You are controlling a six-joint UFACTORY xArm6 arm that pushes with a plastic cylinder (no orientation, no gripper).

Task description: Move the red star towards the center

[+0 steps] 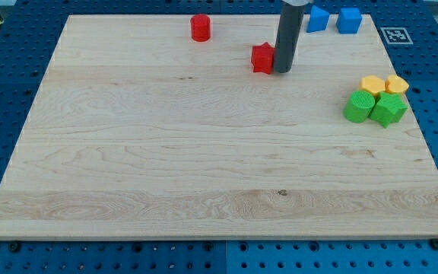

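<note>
The red star [262, 58] lies on the wooden board [204, 167] near the view's top, a little right of the middle. My tip [282, 71] rests on the board right against the star's right side, touching or nearly touching it. The rod rises straight up out of the view's top. A red cylinder [200, 28] stands further left, near the board's top edge.
Two blue blocks [318, 19] [348, 20] sit at the top right edge. At the right side, two yellow blocks [372, 84] [396, 84] and two green blocks [360, 106] [388, 109] form a tight cluster. A marker tag [395, 35] lies off the board.
</note>
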